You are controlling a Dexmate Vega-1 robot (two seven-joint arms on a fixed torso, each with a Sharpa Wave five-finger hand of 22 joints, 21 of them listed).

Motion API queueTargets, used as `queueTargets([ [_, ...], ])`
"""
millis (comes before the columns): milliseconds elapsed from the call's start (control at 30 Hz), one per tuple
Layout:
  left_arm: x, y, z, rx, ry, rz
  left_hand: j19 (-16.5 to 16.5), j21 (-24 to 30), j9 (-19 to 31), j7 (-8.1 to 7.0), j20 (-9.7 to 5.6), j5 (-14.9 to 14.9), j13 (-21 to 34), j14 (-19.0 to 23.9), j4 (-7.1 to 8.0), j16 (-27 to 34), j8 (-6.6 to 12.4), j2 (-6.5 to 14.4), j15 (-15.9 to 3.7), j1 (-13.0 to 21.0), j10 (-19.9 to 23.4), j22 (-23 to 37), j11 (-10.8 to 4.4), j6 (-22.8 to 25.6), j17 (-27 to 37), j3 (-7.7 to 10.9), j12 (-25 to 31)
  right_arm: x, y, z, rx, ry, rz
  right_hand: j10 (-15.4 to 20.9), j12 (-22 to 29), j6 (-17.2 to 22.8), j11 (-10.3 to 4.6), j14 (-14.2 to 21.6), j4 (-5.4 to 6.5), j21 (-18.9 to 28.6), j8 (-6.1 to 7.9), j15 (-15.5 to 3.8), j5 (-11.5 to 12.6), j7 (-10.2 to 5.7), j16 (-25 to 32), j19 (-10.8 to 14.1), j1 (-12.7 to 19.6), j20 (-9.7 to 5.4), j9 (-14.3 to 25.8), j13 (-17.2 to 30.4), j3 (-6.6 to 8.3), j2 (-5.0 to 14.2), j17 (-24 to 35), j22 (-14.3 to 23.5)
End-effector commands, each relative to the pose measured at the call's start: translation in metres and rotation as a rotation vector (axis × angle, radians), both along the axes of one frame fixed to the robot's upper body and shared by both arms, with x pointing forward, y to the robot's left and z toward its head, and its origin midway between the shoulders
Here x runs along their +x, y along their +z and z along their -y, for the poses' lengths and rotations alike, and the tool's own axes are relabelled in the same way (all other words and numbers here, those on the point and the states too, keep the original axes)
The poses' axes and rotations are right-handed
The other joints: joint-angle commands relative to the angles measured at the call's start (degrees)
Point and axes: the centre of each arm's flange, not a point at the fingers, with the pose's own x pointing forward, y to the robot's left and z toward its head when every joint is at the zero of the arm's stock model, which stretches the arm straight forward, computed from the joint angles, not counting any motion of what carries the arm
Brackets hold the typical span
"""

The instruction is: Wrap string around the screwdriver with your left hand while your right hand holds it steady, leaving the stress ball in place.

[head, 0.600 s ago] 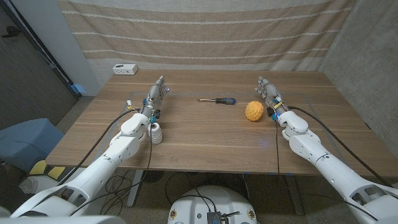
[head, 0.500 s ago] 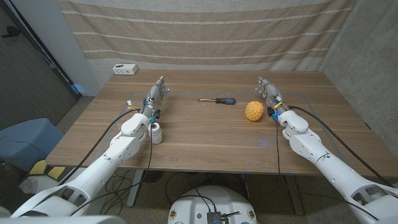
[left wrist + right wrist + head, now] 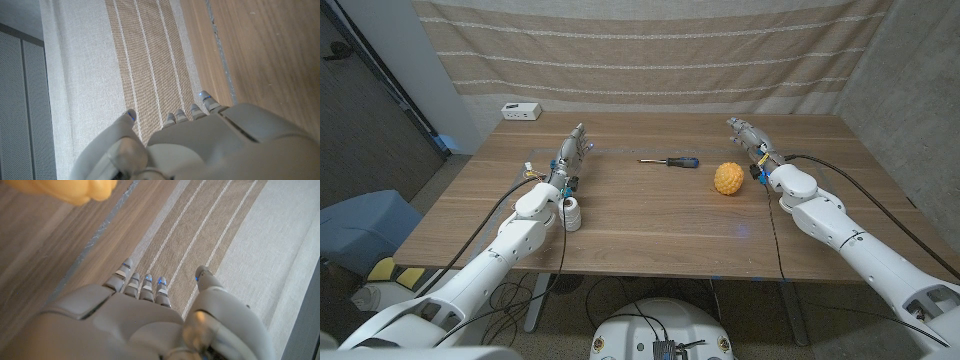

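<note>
Screwdriver (image 3: 670, 161) at table (image 3: 650, 225) centre, ball (image 3: 727, 178) at its 4 o'clock. Spool (image 3: 571, 214) beside left hand (image 3: 571, 155). Right hand (image 3: 750, 139) near ball. Fingers extended, empty.

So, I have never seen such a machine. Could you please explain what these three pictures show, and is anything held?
It is a robot with two arms at a wooden table. The wide picture comes from its head camera; the other two come from cameras on its wrists, looking along each robot hand. On the table lie a screwdriver, a yellow stress ball, a white spool of string and a small white box. The left robot hand and the right robot hand hold nothing.
</note>
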Motion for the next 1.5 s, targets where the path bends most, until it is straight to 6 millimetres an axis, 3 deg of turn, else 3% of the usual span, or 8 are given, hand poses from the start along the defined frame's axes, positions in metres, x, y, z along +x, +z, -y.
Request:
queueTargets([
  [33,-0.002,-0.003,-0.002,-0.008,-0.001,-0.002,-8.2,-0.2,0.3,-0.01,-1.76,0.3,0.2,-11.5,-0.26,0.2,0.11,0.9,-1.46,0.6,-11.2,0.2,-0.30,-7.8,0.1,0.25,0.1,-0.008,0.034,-0.017,-0.238,-0.068,0.021,0.5,0.3,0.8,-0.02,0.5,-0.50,0.3,0.57,0.02,0.0,0.00,0.3,0.1,0.5,0.31,0.2,0.2,0.13,0.25,0.1,0.3],
  [300,-0.003,-0.005,-0.001,-0.009,-0.004,-0.005,-7.9,-0.3,0.3,-0.01,-1.72,0.3,0.2,-11.3,-0.36,0.1,0.11,0.8,-1.32,0.7,-10.9,0.2,-0.16,-7.8,0.1,0.25,0.1,-0.013,0.046,-0.032,-0.394,-0.114,0.032,1.2,0.4,1.2,-0.44,1.2,-0.80,0.5,0.58,-0.33,0.0,-0.03,0.4,0.4,0.9,0.44,0.2,0.3,0.27,0.66,0.2,0.3],
  [333,-0.004,-0.005,-0.001,-0.010,-0.005,-0.005,-8.3,-1.3,0.3,0.04,-1.72,0.0,0.3,-5.1,0.36,2.9,0.18,0.5,-2.97,-0.5,-11.1,0.3,-0.05,-8.7,0.7,-0.42,-0.3,-0.014,0.048,-0.034,-0.410,-0.120,0.033,1.4,0.5,1.3,-0.21,1.3,-0.87,0.5,0.57,-0.46,0.0,-0.03,0.4,0.6,1.0,0.45,0.2,0.3,0.29,0.73,0.2,0.3],
  [367,-0.004,-0.005,-0.001,-0.008,-0.006,-0.006,-7.2,-2.2,0.3,0.00,-1.68,0.1,0.2,-11.0,-0.52,-0.1,0.37,0.8,-1.00,0.2,-10.5,0.3,-0.08,-7.9,0.1,-0.23,-0.5,-0.015,0.049,-0.036,-0.425,-0.125,0.036,1.4,0.5,1.4,-0.20,1.3,-0.91,0.5,0.62,-0.45,0.0,-0.05,0.5,0.6,1.0,0.46,0.2,0.3,0.30,0.76,0.2,0.3],
  [833,-0.007,-0.007,0.001,-0.006,-0.010,-0.005,-6.8,-2.5,0.3,0.09,-1.41,0.1,0.2,-10.9,-0.62,-0.1,0.30,0.8,-1.11,0.4,-10.3,0.3,-0.01,-7.7,0.1,-0.13,-0.4,-0.028,0.063,-0.062,-0.644,-0.212,0.073,2.9,0.7,3.0,-0.97,2.7,-1.64,0.8,0.85,-1.61,0.0,-0.36,0.7,1.5,2.0,0.18,0.3,0.3,0.64,1.44,0.2,0.3],
  [1500,-0.015,-0.012,0.001,-0.006,-0.011,-0.010,-6.3,-2.9,0.3,0.74,-1.02,0.1,0.3,-10.4,-0.67,-0.1,0.35,0.9,-0.76,0.6,-9.5,0.3,0.76,-7.2,0.1,-0.02,-0.2,-0.039,0.064,-0.101,-0.930,-0.321,0.066,5.0,0.9,5.2,-2.46,5.4,-2.60,1.3,0.93,-3.45,0.0,-0.85,1.3,3.6,3.8,-0.44,0.3,0.3,1.31,2.47,0.2,0.2],
])
